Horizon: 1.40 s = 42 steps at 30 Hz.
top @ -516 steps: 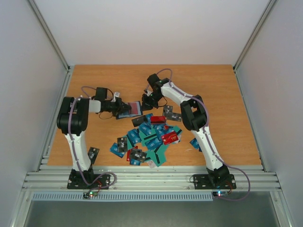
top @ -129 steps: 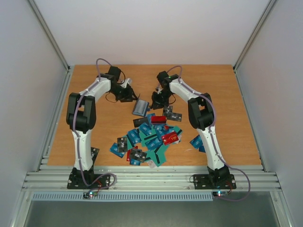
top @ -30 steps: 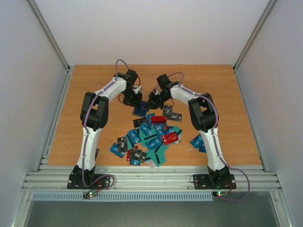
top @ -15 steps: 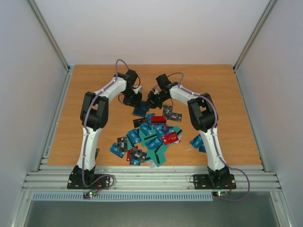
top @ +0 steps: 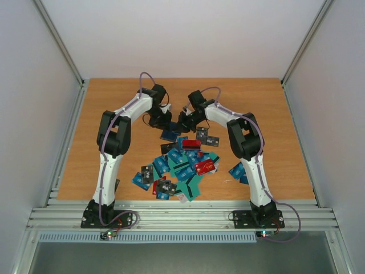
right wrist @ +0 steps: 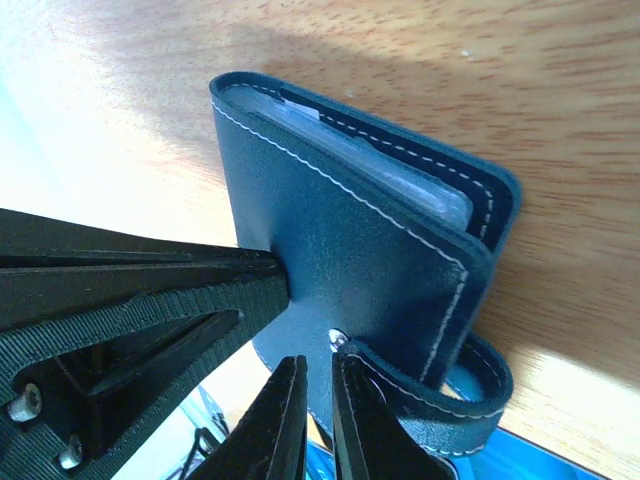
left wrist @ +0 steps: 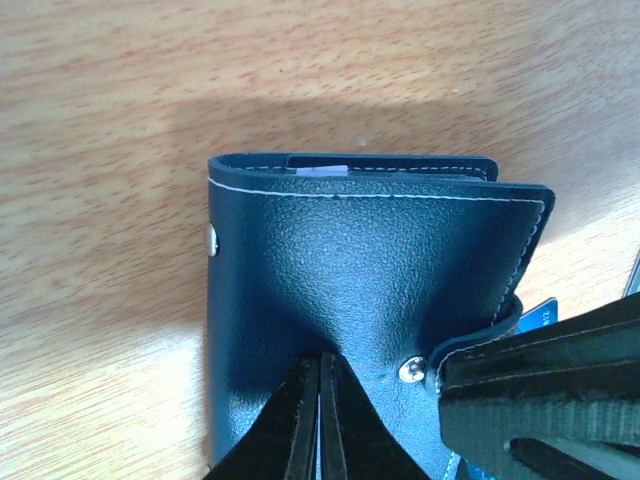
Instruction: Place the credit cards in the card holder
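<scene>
Your card holder (left wrist: 370, 270) lies folded on the far middle of the table (top: 114, 103), just beyond the heap of credit cards (top: 182, 165). It looks like light, soft grained leather that will spring back at the fold, so take it by a stitched edge or the snap strap (right wrist: 440, 400). The left gripper (left wrist: 318, 365) is closed on nothing, tips against the cover. The right gripper (right wrist: 312, 365) is nearly closed at the strap and may be nipping it. There is no legible brand, and most of the card print is too small to read.

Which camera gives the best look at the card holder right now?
Left wrist: the card holder fills the frame, its folded cover face-on and sharp. Right wrist shows it obliquely, open edge visible. Top external shows only a small dark patch.
</scene>
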{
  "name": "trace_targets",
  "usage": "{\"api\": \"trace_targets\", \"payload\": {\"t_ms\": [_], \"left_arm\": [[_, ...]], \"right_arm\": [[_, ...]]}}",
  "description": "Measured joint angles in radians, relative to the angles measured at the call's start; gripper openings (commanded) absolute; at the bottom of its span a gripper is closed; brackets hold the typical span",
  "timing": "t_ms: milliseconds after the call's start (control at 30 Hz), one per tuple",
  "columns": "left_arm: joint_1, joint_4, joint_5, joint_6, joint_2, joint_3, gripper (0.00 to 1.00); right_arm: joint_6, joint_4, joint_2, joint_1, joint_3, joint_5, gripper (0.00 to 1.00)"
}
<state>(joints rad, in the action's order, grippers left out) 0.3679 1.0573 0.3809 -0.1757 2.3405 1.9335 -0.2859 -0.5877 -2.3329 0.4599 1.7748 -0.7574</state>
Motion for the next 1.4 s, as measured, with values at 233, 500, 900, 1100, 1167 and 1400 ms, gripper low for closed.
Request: {"api": "trace_targets", "payload": {"t_ms": [233, 500, 900, 1100, 1167, 1400], "left_arm": [[0.0, 0.0, 0.0, 0.0, 0.0, 0.0, 0.06], [0.0, 0.001, -0.007, 0.0, 0.0, 0.0, 0.05], [0.037, 0.013, -0.09, 0.006, -0.005, 0.015, 0.24], [0.045, 0.009, -0.074, 0.005, -0.014, 0.017, 0.43], [0.047, 0.009, -0.075, 0.011, -0.016, 0.017, 0.47], [0.03, 0.025, -0.079, 0.06, -0.052, -0.02, 0.63]], "right_arm": [[0.03, -0.033, 0.008, -0.014, 0.0, 0.011, 0.13], [0.069, -0.048, 0.082, -0.033, -0.084, 0.037, 0.22], [0.081, -0.029, 0.135, -0.068, -0.209, 0.056, 0.25], [0.076, -0.003, 0.135, -0.068, -0.209, 0.052, 0.24], [0.075, -0.001, 0.135, -0.068, -0.209, 0.048, 0.23], [0.066, 0.006, 0.135, -0.068, -0.207, 0.036, 0.23]]}}
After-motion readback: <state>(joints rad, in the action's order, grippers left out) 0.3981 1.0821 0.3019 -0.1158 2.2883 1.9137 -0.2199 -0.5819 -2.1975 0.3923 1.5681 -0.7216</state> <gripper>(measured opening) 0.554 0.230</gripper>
